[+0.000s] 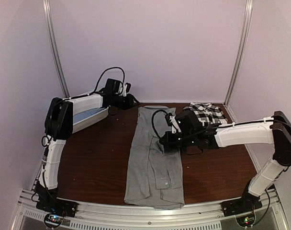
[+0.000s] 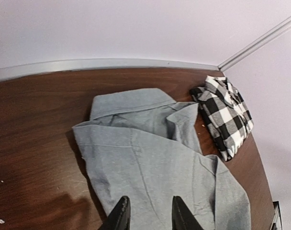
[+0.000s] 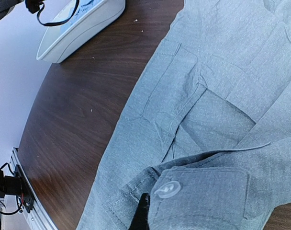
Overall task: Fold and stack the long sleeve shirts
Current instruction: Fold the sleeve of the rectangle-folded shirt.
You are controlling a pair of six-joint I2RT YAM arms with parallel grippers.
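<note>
A plain grey long sleeve shirt [image 1: 152,167] lies lengthwise down the middle of the table, collar at the back. My right gripper [image 1: 162,142] is over its middle and shut on a buttoned sleeve cuff [image 3: 198,196]; one black finger [image 3: 143,215] shows beside the button, the other is hidden under the cloth. At the back, by the collar end, my left gripper [image 1: 132,101] hovers just left of the grey shirt [image 2: 150,158]. The left gripper [image 2: 150,218] is open with nothing between its fingers. A folded black-and-white checked shirt [image 1: 207,112] rests at the back right corner. Light blue cloth [image 1: 88,116] lies in the tub.
A white plastic tub [image 1: 100,115] sits at the back left, under my left forearm, also seen in the right wrist view [image 3: 83,28]. Walls close the table on three sides. Bare brown tabletop [image 1: 97,163] lies left of the grey shirt and also at the right front [image 1: 212,172].
</note>
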